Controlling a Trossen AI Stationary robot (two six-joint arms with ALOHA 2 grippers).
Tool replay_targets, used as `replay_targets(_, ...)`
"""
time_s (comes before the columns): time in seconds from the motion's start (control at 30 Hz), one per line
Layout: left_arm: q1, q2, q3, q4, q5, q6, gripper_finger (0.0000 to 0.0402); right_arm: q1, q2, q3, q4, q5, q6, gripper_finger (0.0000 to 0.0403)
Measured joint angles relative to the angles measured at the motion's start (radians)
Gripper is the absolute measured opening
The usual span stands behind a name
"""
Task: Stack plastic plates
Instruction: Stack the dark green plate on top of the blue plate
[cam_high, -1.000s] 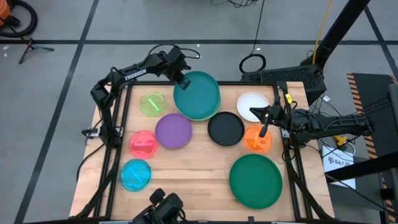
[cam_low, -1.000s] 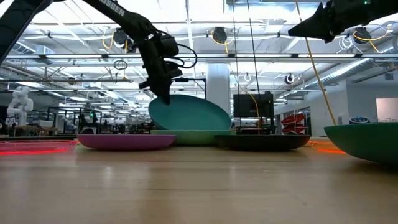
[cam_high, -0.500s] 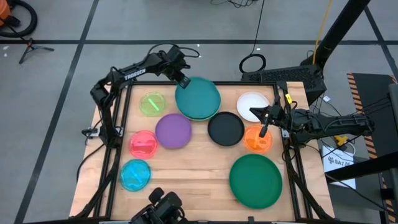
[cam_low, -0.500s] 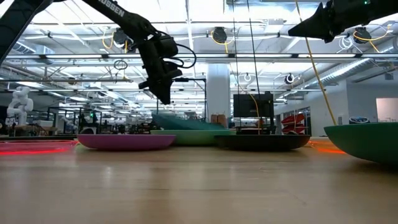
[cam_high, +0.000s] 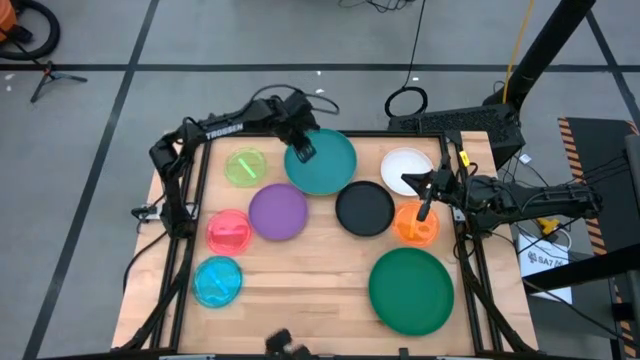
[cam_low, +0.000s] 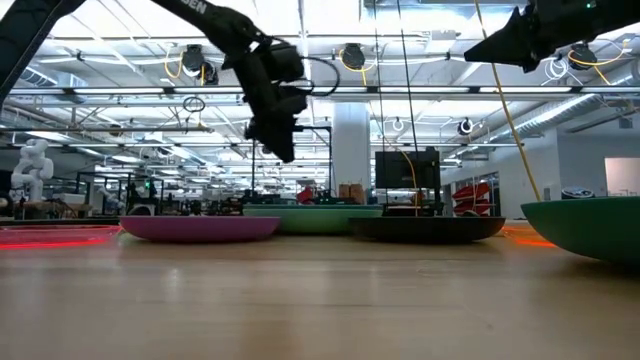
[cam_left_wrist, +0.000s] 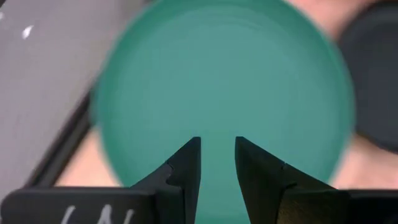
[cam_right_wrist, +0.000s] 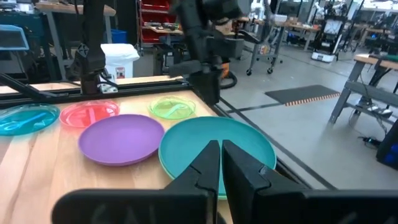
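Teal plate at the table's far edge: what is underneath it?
The teal plate lies on a light green plate, whose rim shows beneath it in the low view. From above, teal covers nearly all of it, so anything further underneath is hidden.

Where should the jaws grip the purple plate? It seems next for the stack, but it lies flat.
Probably the raised rim of the purple plate, jaws coming down from above with one inside and one outside. The near edge, toward the bare wood, looks best: the teal plate and black plate crowd its far and right sides, the pink plate its left.
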Motion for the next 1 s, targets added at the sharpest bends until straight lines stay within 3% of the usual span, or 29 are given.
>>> replay_targets(0.43,-0.395,-0.038,-0.001,0.178,0.061,0.099,0.0104,0.0,0.0,0.0,-0.048,-0.002,0.052,0.0013)
replay_targets(0.6,-0.492,-0.071,-0.004,0.211,0.06,0.126,0.0104,0.0,0.0,0.0,-0.036,-0.002,0.058,0.0013)
replay_targets(0.77,-0.533,-0.152,-0.13,0.323,0.06,0.127,0.0104,0.001,0.029,0.0,0.045,-0.067,0.299,0.0013)
replay_targets(1.0,-0.52,-0.311,-0.404,0.638,0.054,0.057,0.0104,0.033,0.239,0.001,0.14,-0.229,0.456,0.0013)
